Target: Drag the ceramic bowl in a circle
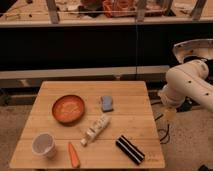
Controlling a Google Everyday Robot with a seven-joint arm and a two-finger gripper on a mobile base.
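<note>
The ceramic bowl (68,108) is orange-brown, shallow and round. It sits upright on the left half of the wooden table (127,92). My white arm (187,82) hangs at the right, beyond the table's right edge. My gripper (170,114) points down beside that edge, well to the right of the bowl and apart from it. It holds nothing that I can see.
A blue sponge (107,103) lies just right of the bowl. A white bottle (95,129) lies on its side below it. A black striped object (130,149) is at the front right, an orange carrot (73,154) and a white cup (44,144) at the front left.
</note>
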